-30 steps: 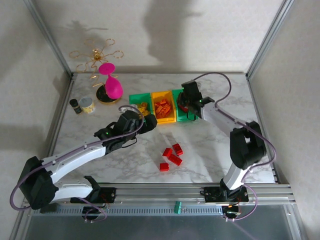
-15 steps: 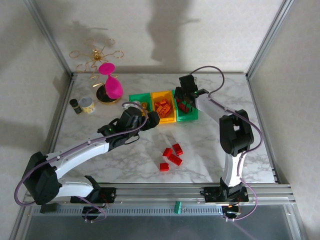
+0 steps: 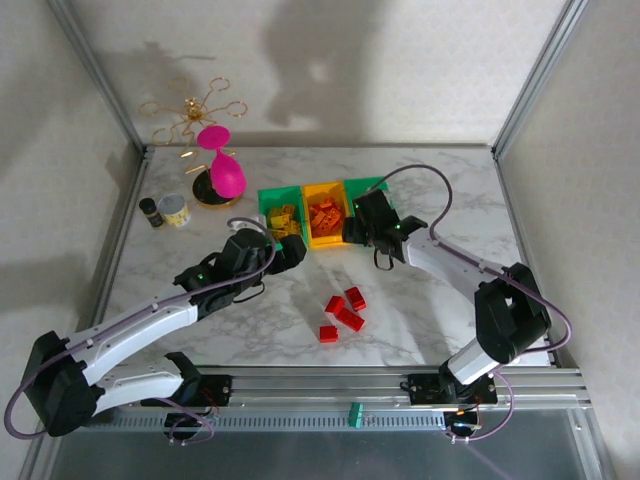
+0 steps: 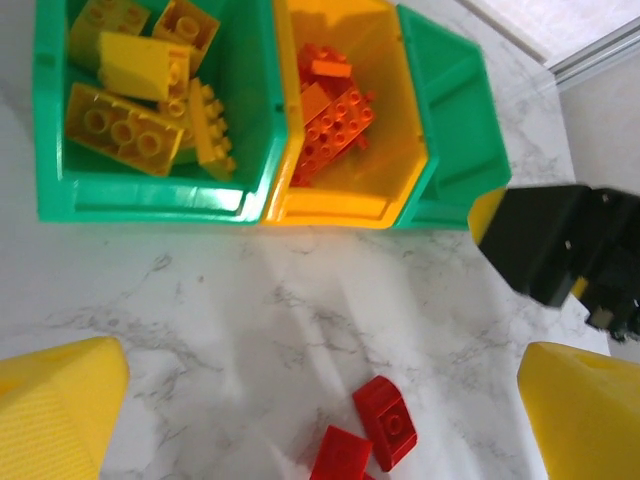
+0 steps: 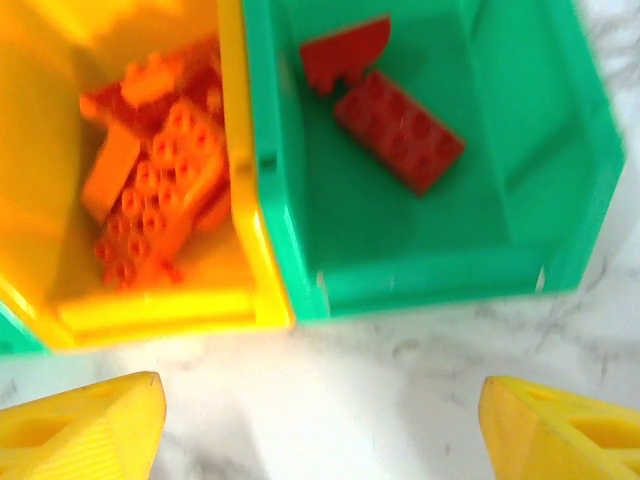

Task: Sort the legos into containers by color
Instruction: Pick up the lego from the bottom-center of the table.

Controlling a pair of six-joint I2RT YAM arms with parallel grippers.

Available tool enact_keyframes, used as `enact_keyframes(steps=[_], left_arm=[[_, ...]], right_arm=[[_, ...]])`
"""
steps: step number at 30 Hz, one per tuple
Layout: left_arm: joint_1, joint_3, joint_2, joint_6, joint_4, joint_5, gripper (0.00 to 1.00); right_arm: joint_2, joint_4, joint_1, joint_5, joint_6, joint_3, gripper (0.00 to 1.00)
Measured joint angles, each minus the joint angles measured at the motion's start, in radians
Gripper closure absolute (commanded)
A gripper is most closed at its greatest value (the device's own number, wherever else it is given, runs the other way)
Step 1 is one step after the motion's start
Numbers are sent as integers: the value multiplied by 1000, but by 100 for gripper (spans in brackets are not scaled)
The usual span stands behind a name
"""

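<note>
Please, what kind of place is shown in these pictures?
Probably a robot test bench in a lab: a left arm and a right arm are bolted to a metal rail at a marble-look table, and bare aluminium posts with plain white panels enclose it.

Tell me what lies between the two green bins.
The yellow-orange bin, holding orange legos, sits between the left green bin with its yellow legos and the right green bin, as the left wrist view shows.

Bright, soft wall shadows, blurred wrist view
</note>
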Motion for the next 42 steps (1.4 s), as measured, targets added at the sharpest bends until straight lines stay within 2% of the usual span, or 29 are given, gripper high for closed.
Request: enact_keyframes(steps=[10,18,30,42], left_arm=[[0,-105,-76,-64,-40,0,0],[0,-119,-99,-93,-45,-3,0],[0,-119,-85,-95,-50,-3,0],[0,-119,-89,-95,-51,-7,0]], right_arm=[[-53,-17,159,-53,90,-181,16],[-54,-13,169,-76,174,-291,27],[-58,44,182,-137,173,-347,31],[-58,51,183,-157,164,-348,58]])
